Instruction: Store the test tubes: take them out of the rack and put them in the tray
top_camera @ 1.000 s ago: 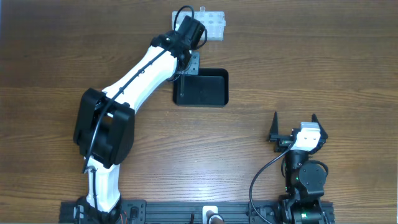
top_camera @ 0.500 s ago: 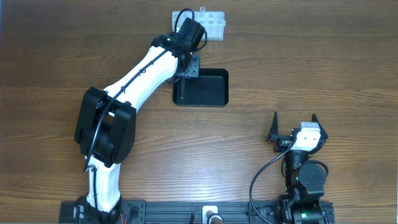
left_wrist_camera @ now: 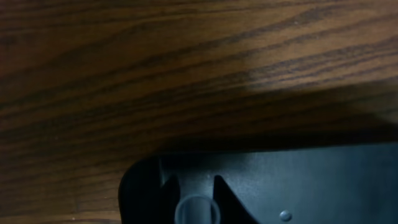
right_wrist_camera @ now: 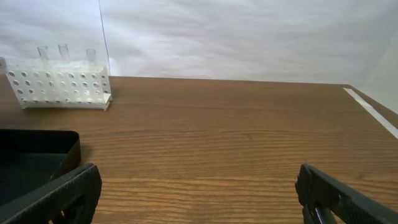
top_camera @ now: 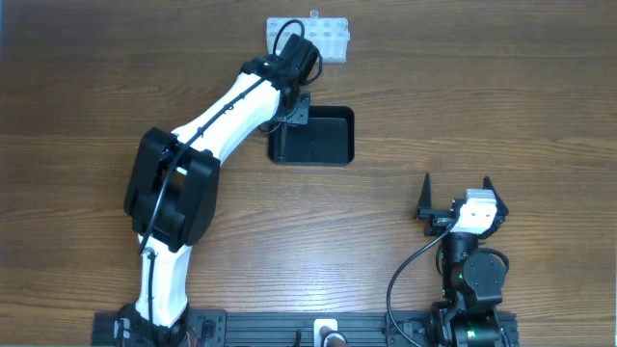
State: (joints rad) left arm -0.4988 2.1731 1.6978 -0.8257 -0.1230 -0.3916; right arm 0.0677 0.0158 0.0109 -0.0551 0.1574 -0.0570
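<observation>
Left gripper [left_wrist_camera: 196, 198] crept toward the tray [left_wrist_camera: 311, 180] (jaws squeeze a tube [left_wrist_camera: 199, 211]); dropped by the rim, it could roll out. Right gripper [right_wrist_camera: 196, 186]: jaws apart.

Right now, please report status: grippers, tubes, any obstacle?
Left gripper shut on test tube, over tray corner. Right gripper open, near its base. Three tubes in rack. Nothing in the way.

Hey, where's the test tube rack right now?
The test tube rack sits at the far middle of the table in the top view, just beyond the black tray, with the left arm overlapping part of it.
</observation>
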